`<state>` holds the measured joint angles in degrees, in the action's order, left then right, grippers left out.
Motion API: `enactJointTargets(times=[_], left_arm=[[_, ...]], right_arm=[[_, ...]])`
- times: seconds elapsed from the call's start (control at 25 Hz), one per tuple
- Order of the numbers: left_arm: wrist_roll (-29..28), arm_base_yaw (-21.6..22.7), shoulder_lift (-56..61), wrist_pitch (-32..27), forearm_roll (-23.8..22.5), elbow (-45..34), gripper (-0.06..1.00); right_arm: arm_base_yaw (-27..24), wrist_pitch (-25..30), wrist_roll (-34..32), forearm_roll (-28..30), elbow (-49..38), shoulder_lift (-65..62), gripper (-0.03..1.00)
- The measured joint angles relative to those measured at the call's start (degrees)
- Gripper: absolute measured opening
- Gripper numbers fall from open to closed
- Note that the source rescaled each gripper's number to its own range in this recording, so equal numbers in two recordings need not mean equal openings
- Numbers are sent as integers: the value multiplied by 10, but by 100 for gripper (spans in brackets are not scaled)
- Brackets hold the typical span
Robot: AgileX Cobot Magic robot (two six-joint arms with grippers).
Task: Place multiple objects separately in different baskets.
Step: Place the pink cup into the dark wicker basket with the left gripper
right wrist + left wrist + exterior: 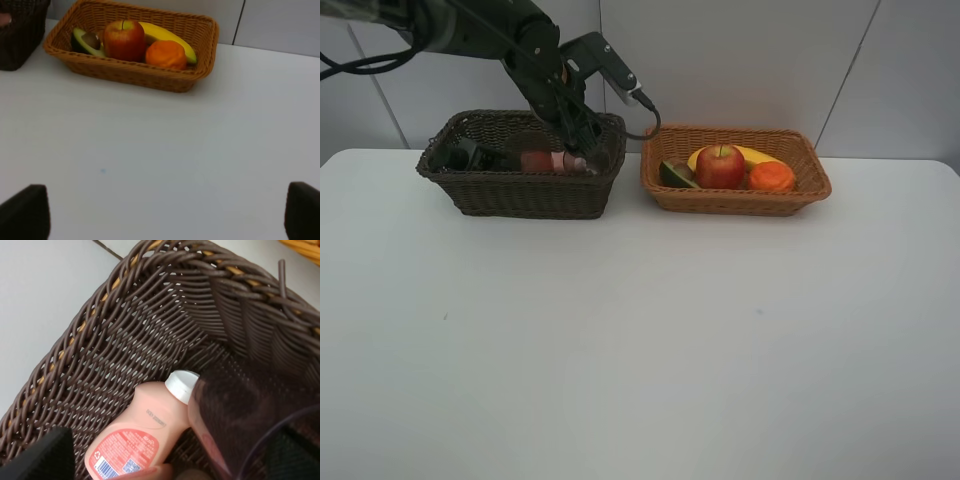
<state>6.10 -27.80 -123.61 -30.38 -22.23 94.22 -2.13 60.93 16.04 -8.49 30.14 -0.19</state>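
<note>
Left gripper (582,150): jaws wide, inside dark basket (520,195) | cup (250,425) beside pink bottle (142,435) | advise: lift straight, clear rim | right gripper (165,215): wide, idle.

Looked like a robot test bench in a lab: bare white table (640,350), plain grey-white panelled wall (740,60), black robot arm (535,60) with loose cabling, and two staged wicker baskets (520,190) of props set side by side at the back edge.
</note>
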Motion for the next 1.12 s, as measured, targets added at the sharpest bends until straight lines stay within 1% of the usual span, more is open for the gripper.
enactJointTargets(times=[0.68,0.88,1.12], left_arm=[[0,0,9,-5,4,0,100],[0,0,29,-37,25,0,100],[0,0,60,-97,59,0,100]], right_arm=[[0,0,0,0,0,0,98],[0,0,0,0,0,0,98],[0,0,0,0,0,0,98]])
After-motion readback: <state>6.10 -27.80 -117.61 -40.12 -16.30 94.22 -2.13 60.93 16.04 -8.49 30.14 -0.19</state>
